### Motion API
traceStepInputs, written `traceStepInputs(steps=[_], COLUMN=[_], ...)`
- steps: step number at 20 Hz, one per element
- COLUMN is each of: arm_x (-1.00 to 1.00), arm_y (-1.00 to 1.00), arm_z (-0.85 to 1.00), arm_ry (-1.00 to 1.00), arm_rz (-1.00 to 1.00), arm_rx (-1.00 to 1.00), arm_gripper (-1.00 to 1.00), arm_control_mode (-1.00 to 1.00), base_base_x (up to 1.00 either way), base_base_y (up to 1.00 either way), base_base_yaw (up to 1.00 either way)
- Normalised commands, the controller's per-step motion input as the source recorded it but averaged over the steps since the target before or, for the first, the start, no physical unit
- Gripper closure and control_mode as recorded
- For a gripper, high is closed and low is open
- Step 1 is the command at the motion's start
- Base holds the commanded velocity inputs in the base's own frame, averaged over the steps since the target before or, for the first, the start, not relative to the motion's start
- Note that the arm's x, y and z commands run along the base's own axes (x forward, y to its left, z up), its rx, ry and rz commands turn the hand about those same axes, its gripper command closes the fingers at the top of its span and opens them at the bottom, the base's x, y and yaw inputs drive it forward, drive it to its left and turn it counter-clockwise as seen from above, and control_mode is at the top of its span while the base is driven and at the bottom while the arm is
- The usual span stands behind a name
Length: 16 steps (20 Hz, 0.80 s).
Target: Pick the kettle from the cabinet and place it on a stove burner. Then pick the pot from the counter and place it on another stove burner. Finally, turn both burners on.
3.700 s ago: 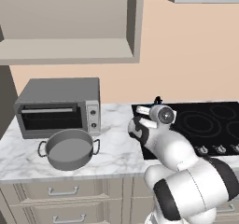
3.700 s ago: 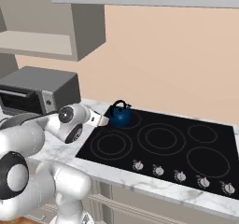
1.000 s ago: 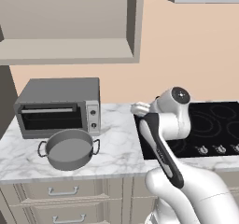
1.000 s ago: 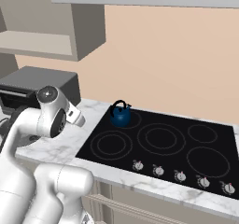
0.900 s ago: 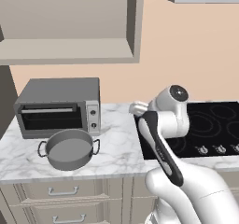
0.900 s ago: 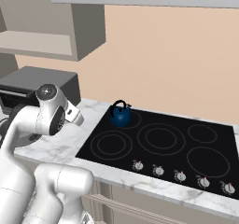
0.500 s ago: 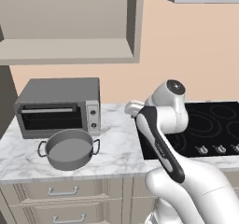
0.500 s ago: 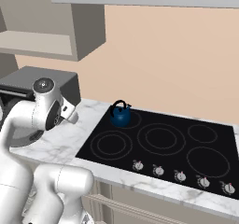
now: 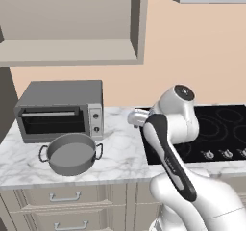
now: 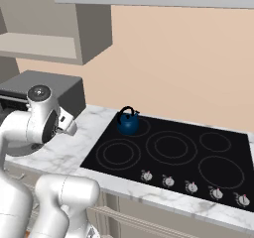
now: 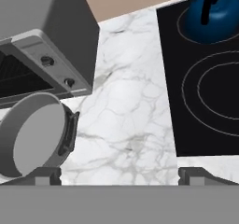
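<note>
Tool (image 11: 119,174) open, empty, above counter (image 11: 126,111) between pot and cooktop. Pot (image 9: 72,153) just before toaster oven (image 9: 60,109). Kettle (image 10: 128,122) on cooktop's (image 10: 173,157) rear-left burner.

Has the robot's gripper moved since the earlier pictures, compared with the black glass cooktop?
Yes. The gripper has swung left, off the black glass cooktop and over the white marble counter, toward the wide grey metal pot.
</note>
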Motion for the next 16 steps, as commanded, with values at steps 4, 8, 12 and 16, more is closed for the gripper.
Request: traceStepInputs(steps=[4, 8, 12, 16], arm_x=[-0.32, -0.04, 0.00, 0.00], arm_y=[0.16, 0.28, 0.32, 0.35], arm_z=[-0.06, -0.05, -0.07, -0.02], arm_ry=[0.00, 0.00, 0.01, 0.00], arm_rz=[0.08, 0.05, 0.02, 0.01], arm_rx=[0.00, 0.00, 0.00, 0.00], arm_gripper=[-1.00, -1.00, -1.00, -1.00], arm_control_mode=[-1.00, -1.00, -1.00, -1.00], base_base_x=[0.00, 0.00, 0.00, 0.00], base_base_y=[0.00, 0.00, 0.00, 0.00], base_base_yaw=[0.00, 0.00, 0.00, 0.00])
